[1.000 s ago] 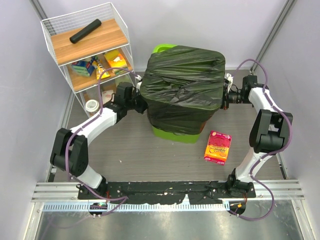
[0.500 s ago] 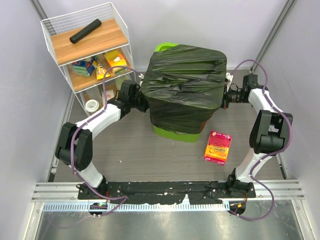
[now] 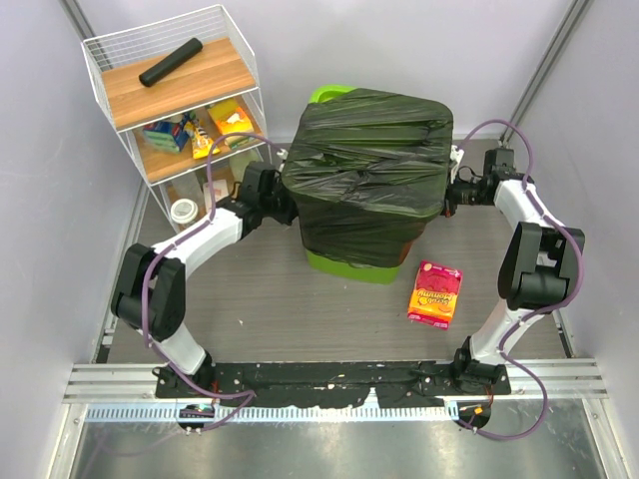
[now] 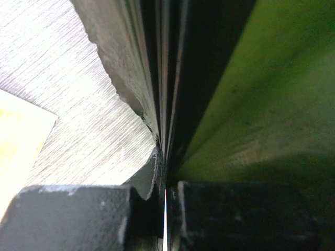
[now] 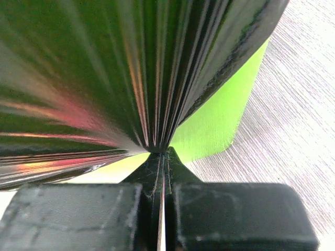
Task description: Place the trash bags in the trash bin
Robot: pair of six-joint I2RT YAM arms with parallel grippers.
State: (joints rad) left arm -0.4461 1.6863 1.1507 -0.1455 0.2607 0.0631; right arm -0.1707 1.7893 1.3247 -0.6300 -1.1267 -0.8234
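Top external view shows the trash bag (image 3: 364, 165) draped over the trash bin (image 3: 351, 267). The left hand (image 4: 165, 184) and right hand (image 5: 163, 180) each clamp its film, apparently at opposite sides.

Bright, even light from above; the top view is sharp, its shadows soft and short. Pale sheen streaks the bag (image 3: 364, 150). Both wrist views are blurred up close: the worktop (image 4: 63, 94) glares near white on the left, and reddish glare streaks the folds on the right.

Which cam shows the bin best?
Top external: the bin reads whole, green base and back rim showing around the bag over it. Left wrist gives only a blurred green wall, right wrist one green corner under bag folds.
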